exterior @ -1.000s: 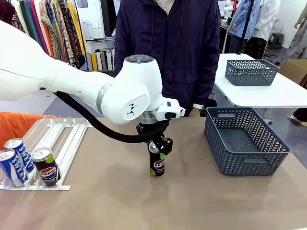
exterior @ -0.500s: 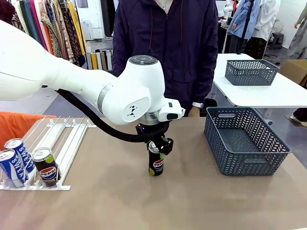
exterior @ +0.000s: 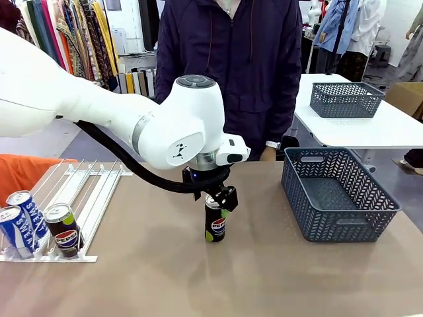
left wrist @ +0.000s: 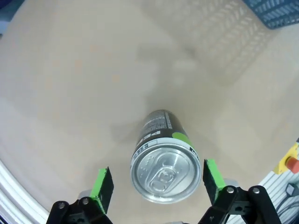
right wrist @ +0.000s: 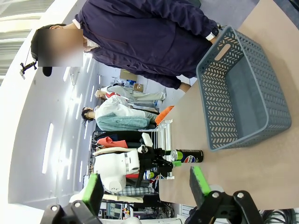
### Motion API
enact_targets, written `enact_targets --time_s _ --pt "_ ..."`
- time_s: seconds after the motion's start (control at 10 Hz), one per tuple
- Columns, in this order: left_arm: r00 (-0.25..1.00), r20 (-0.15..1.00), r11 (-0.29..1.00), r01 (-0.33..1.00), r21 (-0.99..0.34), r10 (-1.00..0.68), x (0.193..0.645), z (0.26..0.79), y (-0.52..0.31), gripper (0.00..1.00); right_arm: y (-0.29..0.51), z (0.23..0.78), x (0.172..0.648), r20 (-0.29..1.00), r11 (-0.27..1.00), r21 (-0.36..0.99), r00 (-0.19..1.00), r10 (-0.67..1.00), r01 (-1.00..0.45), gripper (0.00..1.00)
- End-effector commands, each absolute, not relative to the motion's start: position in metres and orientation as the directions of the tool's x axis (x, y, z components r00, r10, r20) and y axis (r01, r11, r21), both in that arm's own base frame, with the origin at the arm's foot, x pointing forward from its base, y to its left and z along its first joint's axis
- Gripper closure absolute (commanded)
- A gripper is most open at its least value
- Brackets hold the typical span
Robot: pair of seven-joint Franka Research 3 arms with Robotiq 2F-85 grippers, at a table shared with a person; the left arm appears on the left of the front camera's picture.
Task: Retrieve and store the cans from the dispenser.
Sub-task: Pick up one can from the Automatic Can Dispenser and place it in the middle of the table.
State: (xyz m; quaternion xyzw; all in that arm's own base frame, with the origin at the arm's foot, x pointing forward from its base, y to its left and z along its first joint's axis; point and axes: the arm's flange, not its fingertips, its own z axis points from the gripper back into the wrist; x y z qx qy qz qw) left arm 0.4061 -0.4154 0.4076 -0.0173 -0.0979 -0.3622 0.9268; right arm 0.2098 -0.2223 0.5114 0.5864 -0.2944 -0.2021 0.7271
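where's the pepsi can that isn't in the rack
The Pepsi can stands upright mid-table in the front view, under the open left gripper, dispenser to its left, grey basket to its right.

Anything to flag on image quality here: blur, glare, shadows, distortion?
Front view: sharp and evenly lit, with only a faint shadow by the can. Left wrist view: can lid crisp with a mild sheen, table behind it soft, lattice shadow of the basket pale near the top, edges bowed by the wide lens. Right wrist view: rolled sideways, left side washed out bright, basket clear.

Shiny metal can [left wrist: 163, 164]; matt table [exterior: 165, 277]; plastic lattice basket [exterior: 338, 224].
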Motion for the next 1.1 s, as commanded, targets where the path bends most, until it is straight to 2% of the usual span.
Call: enact_targets --time_s 0.0,0.1,0.3,0.5,0.6,0.7,0.8,1.0 --pt "0.762 0.262 0.795 0.605 0.041 -0.593 0.381 0.461 -0.395 0.00 -0.223 0.514 0.213 0.216 0.228 0.970 0.735 -0.642 -0.086 0.00" --pt "0.778 0.285 0.819 0.572 0.046 -0.560 0.359 0.502 -0.371 0.00 -0.223 0.514 0.213 0.216 0.228 0.970 0.735 -0.642 -0.086 0.00" --pt "0.805 0.398 0.837 0.529 -0.144 -0.440 0.323 0.571 -0.286 0.00 -0.223 0.514 0.213 0.216 0.228 0.970 0.735 -0.642 -0.086 0.00" --pt "0.827 0.513 0.833 0.441 -0.334 -0.232 0.294 0.614 -0.155 0.00 -0.223 0.514 0.213 0.216 0.228 0.970 0.735 -0.642 -0.086 0.00" --pt "0.836 0.522 0.778 0.438 -0.450 -0.168 0.281 0.627 -0.092 0.00 -0.223 0.514 0.213 0.216 0.228 0.970 0.735 -0.642 -0.086 0.00" --pt "0.819 0.559 0.617 0.509 -0.600 -0.131 0.268 0.631 -0.030 0.00 -0.223 0.514 0.213 0.216 0.228 0.970 0.735 -0.642 -0.086 0.00" --pt "0.824 0.564 0.459 0.519 -0.721 -0.046 0.260 0.624 0.036 0.00 -0.223 0.514 0.213 0.216 0.228 0.970 0.735 -0.642 -0.086 0.00" --pt "0.877 0.444 0.276 0.388 -0.879 0.183 0.253 0.575 0.129 0.00 -0.223 0.514 0.213 0.216 0.228 0.970 0.735 -0.642 -0.086 0.00"
